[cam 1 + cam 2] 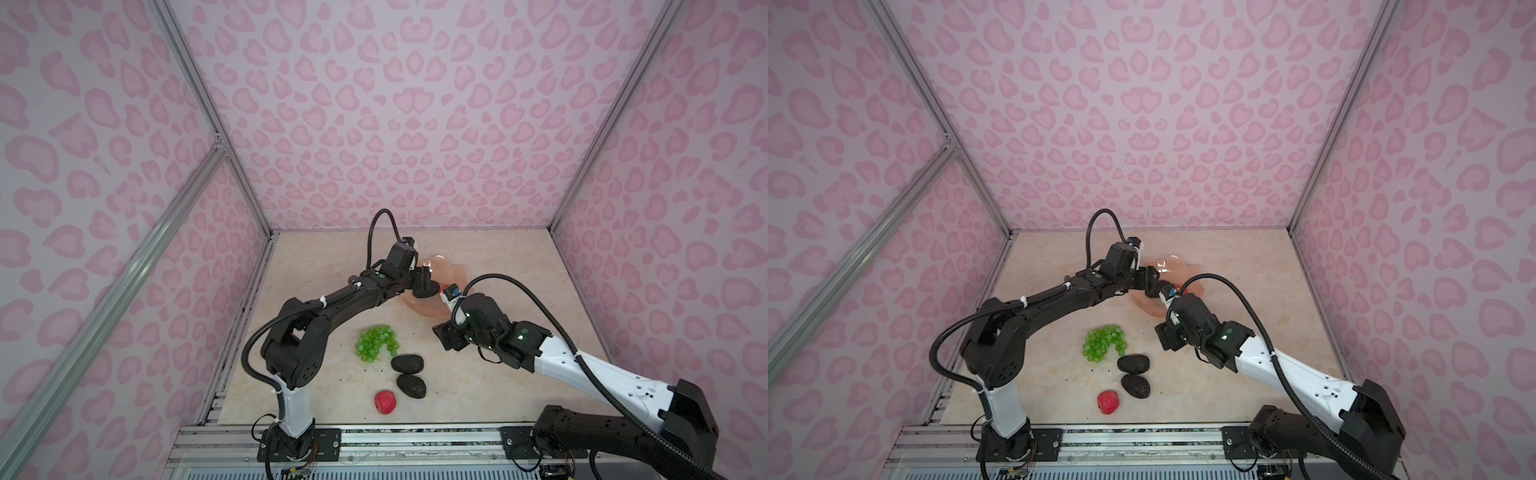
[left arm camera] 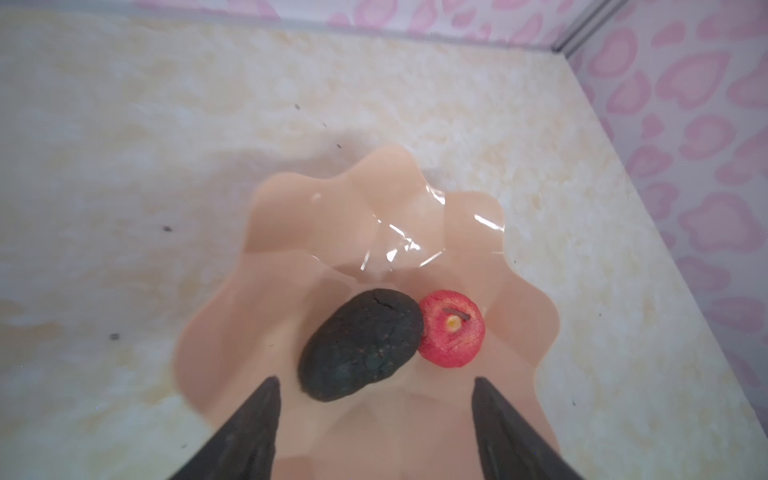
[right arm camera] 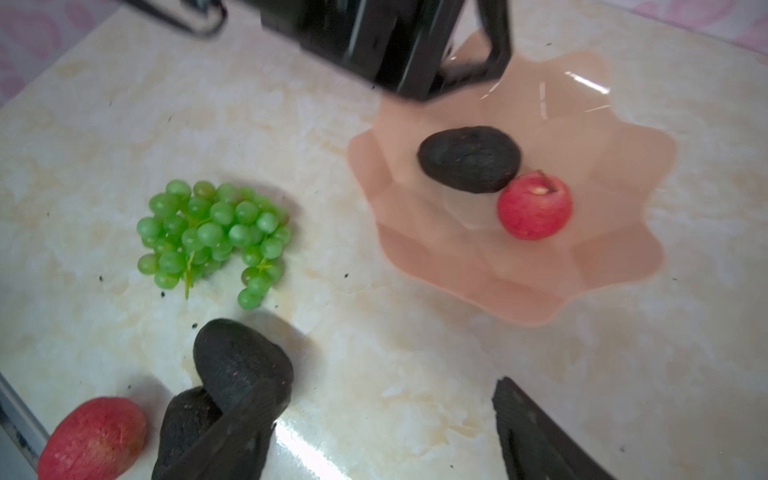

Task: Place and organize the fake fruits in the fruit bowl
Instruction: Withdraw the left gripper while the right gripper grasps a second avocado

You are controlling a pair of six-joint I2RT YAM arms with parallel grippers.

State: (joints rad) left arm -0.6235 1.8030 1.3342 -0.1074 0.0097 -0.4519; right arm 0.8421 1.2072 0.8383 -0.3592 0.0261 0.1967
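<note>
Though against apple [image 2: 452, 328], avocado [image 2: 360, 344] off rim [image 2: 542, 316]

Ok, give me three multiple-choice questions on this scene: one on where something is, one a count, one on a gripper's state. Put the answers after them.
1. Where do the green grapes lie?
A. in the fruit bowl
B. on the table
C. between the fingers of the left gripper

2. How many fruits lie in the fruit bowl?
A. two
B. three
C. four

3. The left gripper is:
A. shut on an avocado
B. open and empty
C. shut on a red apple

Answers:
1 B: the green grapes rest on the table, next to the two table avocados.
2 A: only the bowl avocado and the bowl apple lie inside it, side by side.
3 B: its jaws stand apart over the fruit bowl with nothing between them.
</note>
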